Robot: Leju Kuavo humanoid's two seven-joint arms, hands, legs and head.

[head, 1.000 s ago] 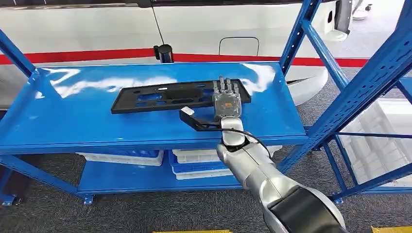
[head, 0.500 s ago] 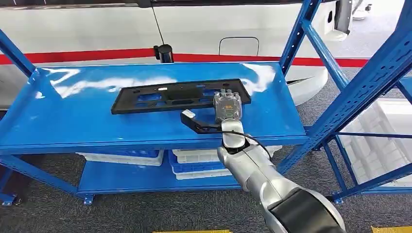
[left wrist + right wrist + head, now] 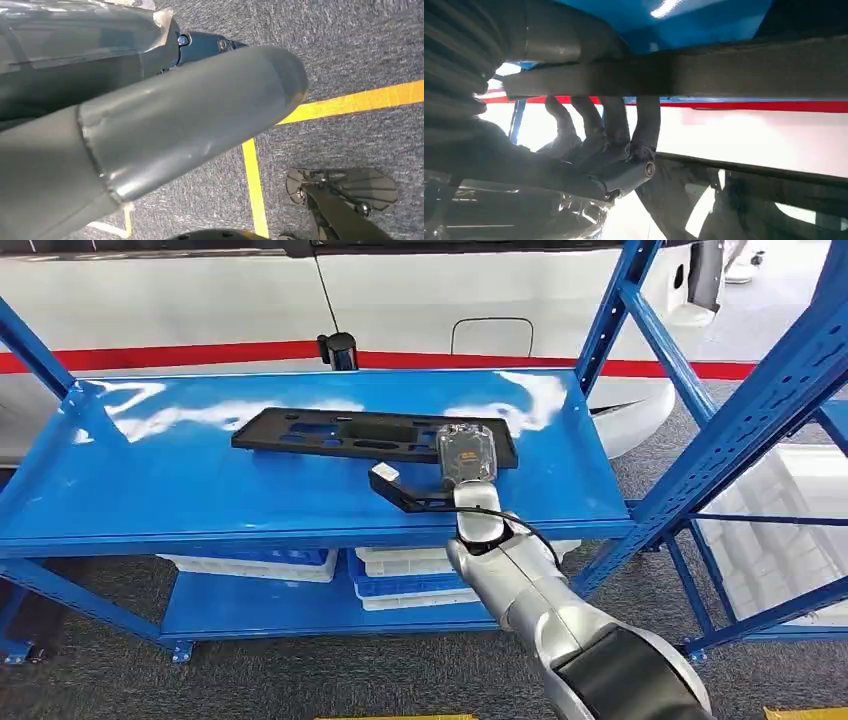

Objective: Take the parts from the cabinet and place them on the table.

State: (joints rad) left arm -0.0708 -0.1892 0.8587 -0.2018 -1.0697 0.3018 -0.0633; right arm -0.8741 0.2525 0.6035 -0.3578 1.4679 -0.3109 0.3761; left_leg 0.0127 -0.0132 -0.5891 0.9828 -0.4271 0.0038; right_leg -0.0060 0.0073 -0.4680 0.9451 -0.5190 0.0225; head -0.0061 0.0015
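Right hand [image 3: 466,456] is clamped on the right end of the black plastic panel [image 3: 350,434], which sits on the top shelf [image 3: 200,495] of the blue cabinet, nearer the back edge than the front; in the right wrist view the fingers [image 3: 616,122] curl around the panel's edge bar [image 3: 724,75]. Panel looks tilted, held end apparently still low at the shelf, far end seemingly tipped up. Left hand [image 3: 150,125] hangs low over grey carpet with yellow floor lines; can't tell whether it is apart or closed. Step in hand, as I judge it: lift the panel off the shelf. Advice: it's long and gripped at one end, so expect it to droop and twist; raise slowly, keep the wrist level, clear the front lip and the right upright post [image 3: 610,310] before swinging out. Materials: panel is matte black moulded plastic, flat, rectangular with several cutouts, probably light and slightly flexible. Shelf is glossy painted blue steel, slick, so the dragging end should slide easily.
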